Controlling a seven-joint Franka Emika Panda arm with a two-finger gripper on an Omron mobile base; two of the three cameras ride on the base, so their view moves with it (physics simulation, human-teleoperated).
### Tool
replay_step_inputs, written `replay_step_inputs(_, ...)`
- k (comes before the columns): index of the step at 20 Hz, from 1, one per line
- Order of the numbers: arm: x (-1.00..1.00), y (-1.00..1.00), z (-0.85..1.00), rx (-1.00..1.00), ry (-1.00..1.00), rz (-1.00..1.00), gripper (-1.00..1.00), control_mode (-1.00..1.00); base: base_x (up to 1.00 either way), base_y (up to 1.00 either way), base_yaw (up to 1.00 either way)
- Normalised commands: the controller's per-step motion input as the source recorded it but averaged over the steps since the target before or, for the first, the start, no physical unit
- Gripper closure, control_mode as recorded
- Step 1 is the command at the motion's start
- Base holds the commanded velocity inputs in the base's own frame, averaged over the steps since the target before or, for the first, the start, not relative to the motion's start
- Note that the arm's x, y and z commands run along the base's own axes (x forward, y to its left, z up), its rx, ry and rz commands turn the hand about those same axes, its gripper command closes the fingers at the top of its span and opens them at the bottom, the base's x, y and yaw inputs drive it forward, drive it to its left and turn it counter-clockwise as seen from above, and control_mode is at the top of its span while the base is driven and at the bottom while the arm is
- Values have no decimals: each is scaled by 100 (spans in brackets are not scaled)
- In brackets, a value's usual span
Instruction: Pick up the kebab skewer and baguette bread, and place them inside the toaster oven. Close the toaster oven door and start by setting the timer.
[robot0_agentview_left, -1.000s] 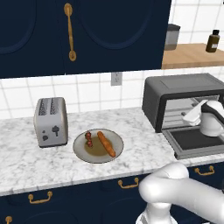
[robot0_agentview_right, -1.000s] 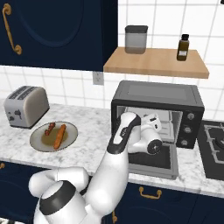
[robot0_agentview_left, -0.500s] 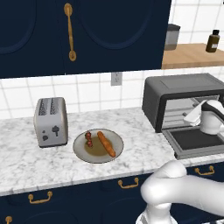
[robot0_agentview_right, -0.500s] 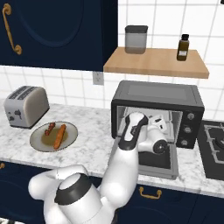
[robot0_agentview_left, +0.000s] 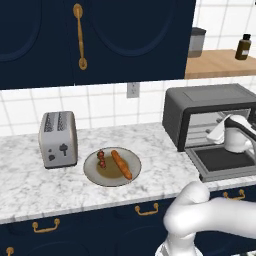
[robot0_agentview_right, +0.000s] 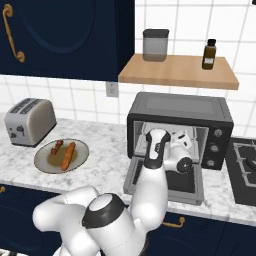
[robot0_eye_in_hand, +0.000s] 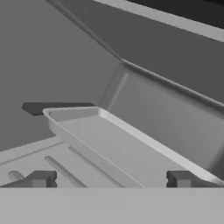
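Left base view puts the skewer (robot0_agentview_left: 101, 159) and the baguette (robot0_agentview_left: 121, 164) side by side on a round plate (robot0_agentview_left: 95, 175) at centre frame, skewer to the left, baguette slanting toward the lower right. In the right base view the same plate (robot0_agentview_right: 44, 162) sits at the left middle, with the skewer (robot0_agentview_right: 56, 147) and baguette (robot0_agentview_right: 67, 155) on it.

The oven (robot0_agentview_left: 200, 102) stands at the right edge of the left base view, its door (robot0_agentview_left: 220, 160) dropped flat toward the counter edge. In the right base view the oven (robot0_agentview_right: 180, 109) is at centre, its door (robot0_agentview_right: 192, 187) down, knobs on its right face.

The gripper (robot0_eye_in_hand: 110, 179) reaches into the oven mouth. Hand view shows its two tips wide apart with nothing between them, above what looks like a shallow grey tray (robot0_eye_in_hand: 113, 144) and rack bars, though the close view makes this hard to confirm.

A silver toaster (robot0_agentview_left: 58, 138) stands left of the plate on the marble counter (robot0_agentview_left: 30, 185). A canister (robot0_agentview_right: 155, 45) and a dark bottle (robot0_agentview_right: 209, 54) rest on the wooden shelf (robot0_agentview_right: 175, 75) above the oven.
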Motion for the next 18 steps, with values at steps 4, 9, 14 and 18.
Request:
replay_step_inputs(4,36,-8,-16,-9,0,0,-100,-100,0,0,0)
replay_step_inputs(9,34,-13,-13,-9,0,0,-100,-100,0,0,0)
replay_step_inputs(14,43,-7,-4,-5,0,0,-100,-100,0,0,0)
replay_step_inputs(18,25,0,-18,-1,0,0,-100,-100,0,0,0)
